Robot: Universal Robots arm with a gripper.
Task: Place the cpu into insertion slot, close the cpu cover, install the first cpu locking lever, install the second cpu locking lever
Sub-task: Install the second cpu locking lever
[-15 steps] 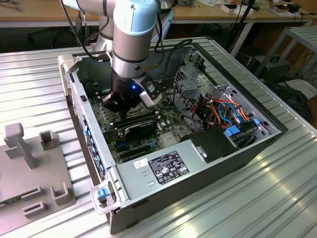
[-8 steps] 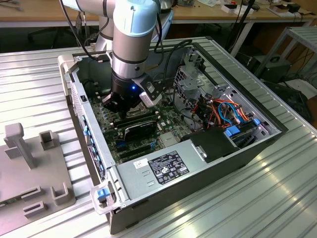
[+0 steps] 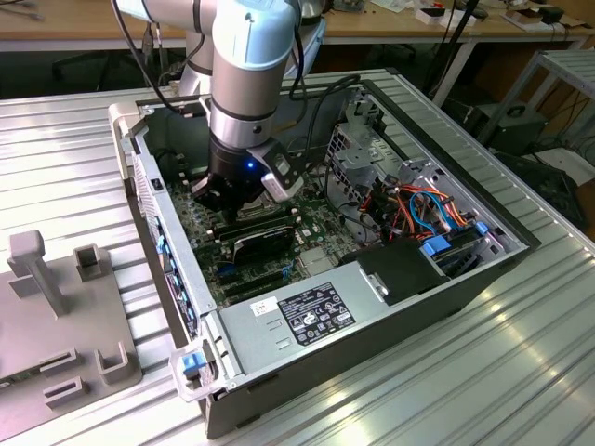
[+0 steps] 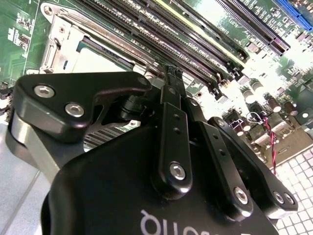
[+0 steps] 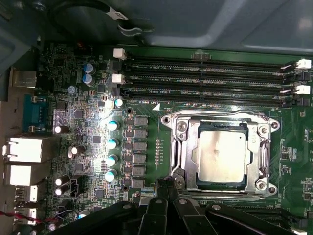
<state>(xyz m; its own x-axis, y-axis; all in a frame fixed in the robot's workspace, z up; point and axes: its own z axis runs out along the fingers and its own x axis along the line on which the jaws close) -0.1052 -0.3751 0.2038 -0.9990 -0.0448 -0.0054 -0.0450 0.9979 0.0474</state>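
Silvery-grey square cpu (image 5: 221, 157) seated flat in the insertion slot (image 5: 221, 188), framed by the closed metal cpu cover (image 5: 182, 147) with its square window. Black hand (image 5: 165, 188) poised at the socket's edge, fingers (image 4: 172, 81) pressed together on nothing. Four long black memory slots (image 5: 205, 78) just beside the socket, green circuit board (image 5: 146, 107) all around.

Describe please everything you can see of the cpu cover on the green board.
The silvery metal cpu cover, a frame plate with a square window, lies flat and closed over the insertion slot on the green circuit board. Through the window shows the flat silvery-grey cpu, seated inside. The cover sits beside the long black memory slots. The black gripper is close to one corner of the cover; contact cannot be judged.
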